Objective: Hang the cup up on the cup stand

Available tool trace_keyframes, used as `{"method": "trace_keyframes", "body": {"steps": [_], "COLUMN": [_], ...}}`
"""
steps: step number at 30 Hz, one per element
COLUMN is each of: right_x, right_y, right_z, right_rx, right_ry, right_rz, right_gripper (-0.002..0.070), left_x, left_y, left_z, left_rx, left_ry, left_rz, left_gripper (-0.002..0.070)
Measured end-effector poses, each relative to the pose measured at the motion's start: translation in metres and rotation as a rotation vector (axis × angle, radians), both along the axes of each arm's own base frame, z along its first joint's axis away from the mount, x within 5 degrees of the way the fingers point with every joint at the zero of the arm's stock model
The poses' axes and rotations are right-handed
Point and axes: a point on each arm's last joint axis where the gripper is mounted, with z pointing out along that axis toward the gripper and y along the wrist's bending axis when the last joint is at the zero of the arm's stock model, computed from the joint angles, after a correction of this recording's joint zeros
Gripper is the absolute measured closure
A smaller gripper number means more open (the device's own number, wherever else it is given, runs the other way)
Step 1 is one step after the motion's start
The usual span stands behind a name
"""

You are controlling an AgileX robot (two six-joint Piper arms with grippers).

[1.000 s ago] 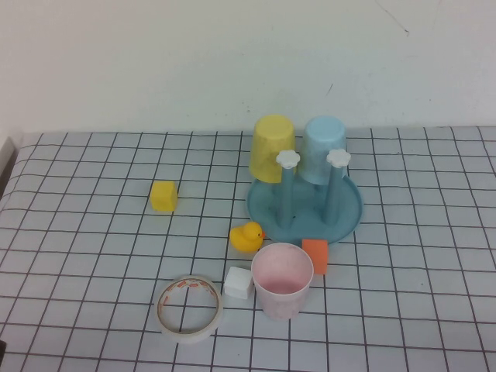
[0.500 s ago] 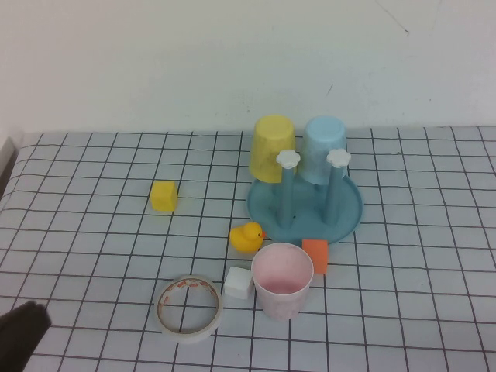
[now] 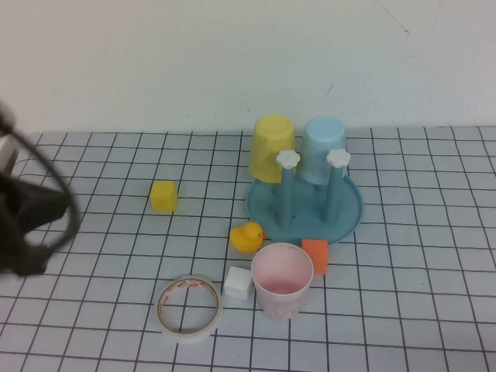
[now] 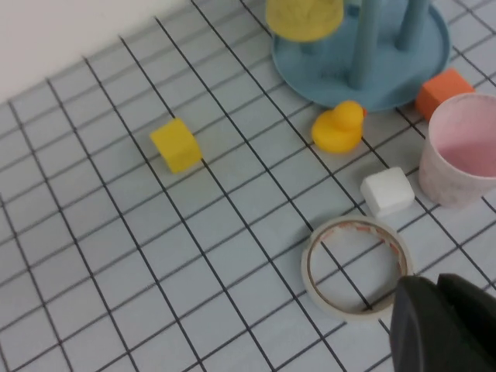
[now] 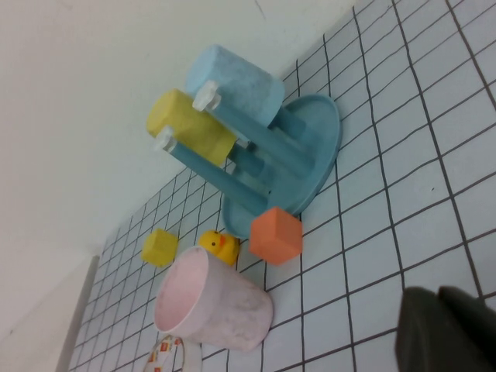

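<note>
The pale pink cup (image 3: 283,280) stands upright, mouth up, on the checked table just in front of the cup stand (image 3: 349,213). The cup also shows in the left wrist view (image 4: 463,155) and the right wrist view (image 5: 221,306). The stand has a round blue base and two free pegs with white flower caps (image 3: 288,159). A yellow cup (image 3: 272,147) and a light blue cup (image 3: 324,149) hang upside down at its back. My left gripper (image 4: 439,310) is shut and empty, over the table at the far left. My right gripper (image 5: 440,310) is shut and empty, to the right of the cup.
A yellow duck (image 3: 247,236), an orange cube (image 3: 315,256) and a white cube (image 3: 239,282) crowd round the pink cup. A tape roll (image 3: 190,307) lies front left, a yellow cube (image 3: 163,195) farther left. My left arm (image 3: 27,213) shows blurred at the left edge.
My left arm has come into the high view from the lower left corner and risen along the left edge. The cups, stand and small objects have not moved.
</note>
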Motion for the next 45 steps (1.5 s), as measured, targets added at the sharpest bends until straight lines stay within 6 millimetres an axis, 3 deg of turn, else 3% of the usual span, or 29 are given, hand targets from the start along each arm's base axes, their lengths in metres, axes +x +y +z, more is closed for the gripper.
{"method": "trace_keyframes", "body": {"steps": [6, 10, 11, 20, 23, 30, 32, 43, 45], "right_x": [0.000, 0.000, 0.000, 0.000, 0.000, 0.000, 0.000, 0.000, 0.000], "right_y": [0.000, 0.000, 0.000, 0.000, 0.000, 0.000, 0.000, 0.000, 0.000], "right_z": [0.000, 0.000, 0.000, 0.000, 0.000, 0.000, 0.000, 0.000, 0.000], "right_rx": [-0.019, -0.023, -0.023, -0.025, -0.026, -0.042, -0.048, -0.056, -0.057], "right_ry": [-0.005, -0.006, -0.005, -0.005, -0.006, -0.011, -0.013, -0.014, -0.013], "right_rz": [0.006, 0.007, 0.009, 0.009, 0.010, 0.014, 0.015, 0.019, 0.020], "right_gripper": [0.0678, 0.0678, 0.0678, 0.0678, 0.0678, 0.0678, 0.0678, 0.0678, 0.0678], "left_x": [0.053, 0.077, 0.087, 0.116, 0.127, 0.148, 0.153, 0.172, 0.174], "left_y": [-0.020, -0.050, -0.067, -0.141, -0.161, -0.192, -0.198, -0.213, -0.215], "left_z": [-0.007, -0.015, -0.020, -0.043, -0.059, -0.095, -0.109, -0.165, -0.174], "left_rx": [0.102, 0.246, 0.301, 0.403, 0.419, 0.408, 0.407, 0.392, 0.388], "left_ry": [0.179, 0.249, 0.269, 0.330, 0.368, 0.462, 0.497, 0.581, 0.591], "left_rz": [-0.058, -0.094, -0.108, -0.203, -0.219, -0.197, -0.187, -0.113, -0.108], "left_gripper": [0.0677, 0.0677, 0.0677, 0.0666, 0.0595, 0.0230, 0.0174, 0.0141, 0.0206]}}
